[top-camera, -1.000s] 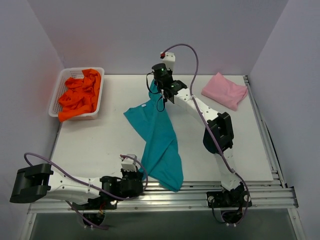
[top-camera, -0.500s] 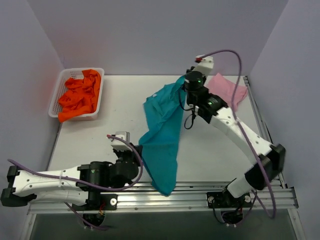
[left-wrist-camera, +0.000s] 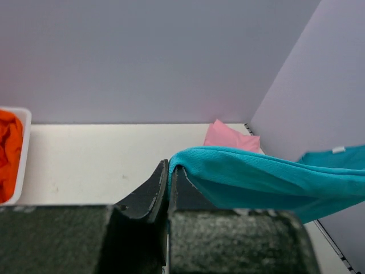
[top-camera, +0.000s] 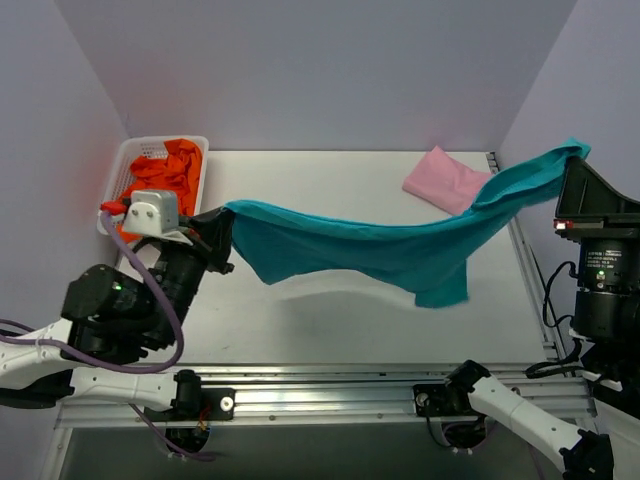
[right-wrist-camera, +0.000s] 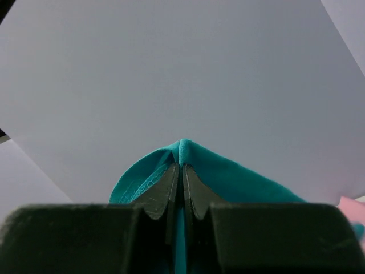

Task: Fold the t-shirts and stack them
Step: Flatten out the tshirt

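Teal t-shirt (top-camera: 380, 250) now aloft, ends clamped in both jaws; orange t-shirts (top-camera: 165, 170) in basket (top-camera: 113, 185).

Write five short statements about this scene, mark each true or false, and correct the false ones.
1. The teal t-shirt hangs stretched in the air between the left tool and the right tool. True.
2. The left tool is open and empty. False: it is shut on one end of the teal t-shirt.
3. The pink t-shirt lies on the table near its far right corner. True.
4. The orange t-shirts are stacked flat on the table. False: they lie crumpled in the white basket.
5. The right tool holds the pink t-shirt. False: it is shut on the teal t-shirt.
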You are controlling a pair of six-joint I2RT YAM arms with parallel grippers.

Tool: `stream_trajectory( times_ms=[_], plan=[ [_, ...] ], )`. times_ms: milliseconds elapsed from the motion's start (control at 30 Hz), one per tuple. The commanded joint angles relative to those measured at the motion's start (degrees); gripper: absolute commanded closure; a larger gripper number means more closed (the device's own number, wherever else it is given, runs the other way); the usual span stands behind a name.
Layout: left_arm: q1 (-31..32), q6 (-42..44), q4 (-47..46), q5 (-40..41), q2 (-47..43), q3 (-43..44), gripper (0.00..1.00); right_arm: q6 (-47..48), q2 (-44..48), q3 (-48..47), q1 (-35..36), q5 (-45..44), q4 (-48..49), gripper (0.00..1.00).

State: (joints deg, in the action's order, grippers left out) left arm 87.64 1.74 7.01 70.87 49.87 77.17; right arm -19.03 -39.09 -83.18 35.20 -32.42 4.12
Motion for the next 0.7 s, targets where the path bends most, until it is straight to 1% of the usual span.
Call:
stream_trajectory(
  times_ms=[0, 33, 67, 100, 167, 200, 233, 300, 333, 367, 400, 433, 467, 500, 533, 567, 600, 633, 667],
  plan=[
    [1.83, 16.68, -6.56, -5.74, 1.72, 8.76, 0.98, 2.50, -0.81, -0.40, -0.31, 5.62, -0.25, 1.00],
    [2.19, 19.24, -10.13, -5.83, 3.47, 10.44, 0.98, 3.03, -0.90, -1.02, -0.31, 5.71, -0.25, 1.00],
    [3.15, 21.27, -10.95, -6.01, 4.44, 12.11, 0.98, 3.55, -1.86, -2.41, -0.40, 5.36, -0.17, 1.00],
    [3.59, 25.99, -11.74, -6.09, 5.32, 15.26, 0.98, 4.69, -2.65, -3.39, -0.31, 5.09, -0.08, 1.00],
    [3.68, 32.94, -19.63, -4.96, 7.78, 16.52, 0.98, 6.01, -6.58, -5.93, -0.31, 3.00, 0.01, 1.00],
    [3.68, 41.33, -24.19, -4.43, 8.57, 16.09, 0.98, 7.32, -8.09, -6.81, -0.31, 2.20, 0.18, 1.00],
    [3.51, 45.94, -34.06, -3.99, 9.89, 15.48, 0.98, 8.03, -9.93, -7.69, -0.31, 1.58, 0.36, 1.00],
    [1.94, 54.12, -42.04, -3.20, 11.04, 14.24, 0.98, 9.18, -15.12, -9.10, -0.31, -1.40, 0.97, 1.00],
    [0.71, 53.90, -43.47, -3.02, 11.56, 13.72, 0.98, 9.97, -16.88, -9.20, -0.31, -2.20, 1.50, 1.00],
    [-1.05, 52.33, -42.00, -3.37, 11.48, 13.28, 0.98, 10.15, -20.29, -9.28, -0.31, -2.90, 2.03, 1.00],
    [-6.11, 43.53, -38.24, -5.37, 10.78, 12.84, 0.98, 10.15, -21.89, -9.28, -0.31, -5.00, 2.12, 1.00],
    [-9.47, 36.83, -26.55, -7.48, 10.34, 12.23, 0.98, 9.98, -24.34, -8.94, -0.31, -5.71, 2.38, 1.00],
    [-13.33, 30.67, -20.60, -10.37, 9.90, 12.13, 0.98, 9.80, -24.97, -8.24, -0.31, -6.42, 3.78, 1.00],
    [-17.28, 21.12, -15.67, -13.45, 9.73, 11.87, 0.98, 9.62, -25.24, -7.19, -0.31, -7.29, 4.83, 1.00],
    [-23.59, 18.94, -12.40, -18.09, 9.29, 9.95, 0.98, 9.62, -24.55, -4.56, -0.31, -7.30, 5.98, 1.00],
    [-25.13, 18.05, -12.37, -20.14, 8.94, 8.98, 0.98, 9.62, -23.76, -3.23, -0.31, -6.87, 8.25, 1.00],
    [-25.84, 18.91, -14.54, -21.99, 7.80, 7.75, 0.98, 9.88, -22.71, -2.18, -0.31, -6.34, 9.23, 1.00],
    [-25.94, 20.05, -15.43, -26.53, 7.01, 5.65, 0.98, 10.93, -20.43, -0.60, -0.31, -3.64, 11.15, 1.00],
    [-25.94, 19.97, -15.36, -29.45, 5.52, 5.19, 0.98, 11.90, -19.11, 0.20, -0.31, 0.74, 12.39, 1.00]
  ],
)
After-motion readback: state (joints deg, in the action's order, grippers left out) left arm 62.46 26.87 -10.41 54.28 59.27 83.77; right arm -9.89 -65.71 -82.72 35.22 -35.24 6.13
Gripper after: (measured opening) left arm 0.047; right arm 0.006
